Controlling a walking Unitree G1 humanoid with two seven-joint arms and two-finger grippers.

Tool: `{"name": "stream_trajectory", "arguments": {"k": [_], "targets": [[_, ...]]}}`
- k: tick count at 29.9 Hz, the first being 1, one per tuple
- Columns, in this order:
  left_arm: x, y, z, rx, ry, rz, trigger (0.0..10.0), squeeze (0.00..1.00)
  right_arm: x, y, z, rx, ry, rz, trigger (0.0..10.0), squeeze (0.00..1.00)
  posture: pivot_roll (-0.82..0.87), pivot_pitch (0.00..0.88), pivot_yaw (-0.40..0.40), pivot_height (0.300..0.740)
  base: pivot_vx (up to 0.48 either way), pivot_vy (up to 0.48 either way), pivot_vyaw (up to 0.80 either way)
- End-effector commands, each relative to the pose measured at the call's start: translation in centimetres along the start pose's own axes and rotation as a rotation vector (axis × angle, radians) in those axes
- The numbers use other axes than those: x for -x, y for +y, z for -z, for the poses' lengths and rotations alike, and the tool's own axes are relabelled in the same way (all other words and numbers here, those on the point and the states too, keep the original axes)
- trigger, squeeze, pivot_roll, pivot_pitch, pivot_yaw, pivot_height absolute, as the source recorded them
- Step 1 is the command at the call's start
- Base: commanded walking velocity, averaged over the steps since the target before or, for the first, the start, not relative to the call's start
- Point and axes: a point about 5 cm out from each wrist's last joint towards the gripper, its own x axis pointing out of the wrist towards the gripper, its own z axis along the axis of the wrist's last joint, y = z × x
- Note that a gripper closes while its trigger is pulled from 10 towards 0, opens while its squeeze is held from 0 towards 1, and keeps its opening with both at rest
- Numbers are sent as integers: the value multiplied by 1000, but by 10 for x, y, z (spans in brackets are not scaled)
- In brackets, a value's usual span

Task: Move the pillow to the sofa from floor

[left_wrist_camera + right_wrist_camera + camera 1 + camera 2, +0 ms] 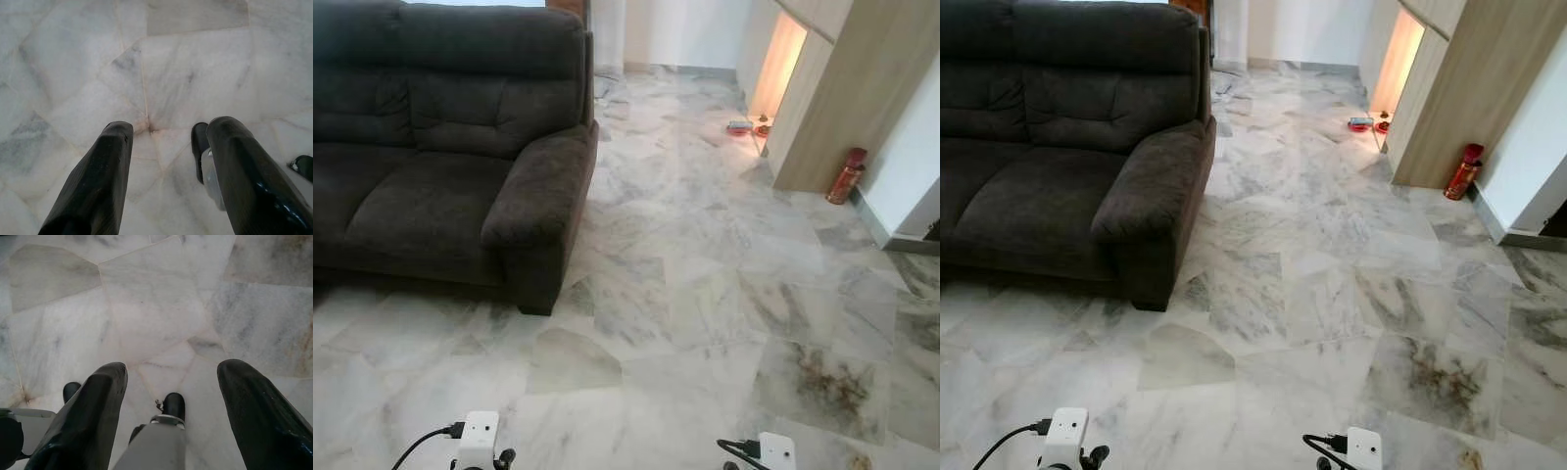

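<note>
Both pincers, left pincer (pixel 164 142) and right pincer (pixel 171 377), hang spread and empty over my marble floor (pixel 705 294); dark sofa (pixel 440 147) stands left.

The sofa (pixel 440 147) is big, dark and soft-looking, covered in fuzzy brown-grey cloth. It stands upright on the pale marble floor (pixel 705 294), at the robot's left. It has a tall padded back with puffy cushions and a wide seat that dips a little in the middle. One thick, rounded armrest (pixel 1151 186) sticks out at the end nearest the open floor. Its low base meets the floor with a dark shadow beneath. The seat cushions lie flat and bare.
</note>
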Motion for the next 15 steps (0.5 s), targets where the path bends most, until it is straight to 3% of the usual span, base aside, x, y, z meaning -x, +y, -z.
{"name": "stream_trajectory", "arguments": {"k": [1, 3, 15], "targets": [[0, 1, 1, 3, 16, -1, 10000, 0, 0, 2, -1, 1, -2, -6, 10000, 0, 36, 0, -29, 740, 0, 0, 0], [0, 1, 1, 3, 16, 1, 10000, 0, 0, 2, -1, 3, -2, -8, 10000, 0, 36, 0, -29, 740, 0, 0, 0], [0, 2, 3, 0, 20, 0, 10000, 0, 0, 2, 1, 2, -1, -12, 10000, 0, 37, 0, -27, 740, 0, 480, 0]]}}
